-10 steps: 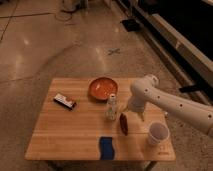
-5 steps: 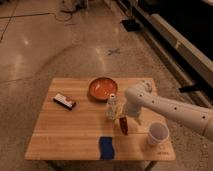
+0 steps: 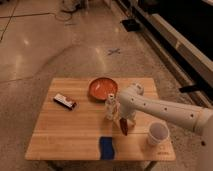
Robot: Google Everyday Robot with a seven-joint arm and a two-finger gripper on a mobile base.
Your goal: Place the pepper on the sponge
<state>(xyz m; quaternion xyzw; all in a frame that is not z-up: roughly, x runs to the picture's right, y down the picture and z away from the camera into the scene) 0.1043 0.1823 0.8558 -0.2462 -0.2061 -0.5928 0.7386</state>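
The pepper [image 3: 123, 126], slim and dark red, is on the wooden table [image 3: 60, 130] right of centre. My gripper [image 3: 125, 116] sits at the end of the white arm [image 3: 165, 112], directly over the pepper's top and partly hiding it. The blue sponge [image 3: 106, 146] lies flat at the table's front edge, a short way down and left of the pepper, apart from the gripper.
A clear bottle [image 3: 110, 106] stands just left of the gripper. An orange-red bowl [image 3: 103, 88] is behind it. A black-and-white box [image 3: 65, 101] lies at the left. A white cup [image 3: 158, 134] stands at the front right, near the table edge.
The arm has swung left and lowered, bringing the gripper from right of the pepper to right above it. Pepper, sponge, bottle and cup stay where they were.
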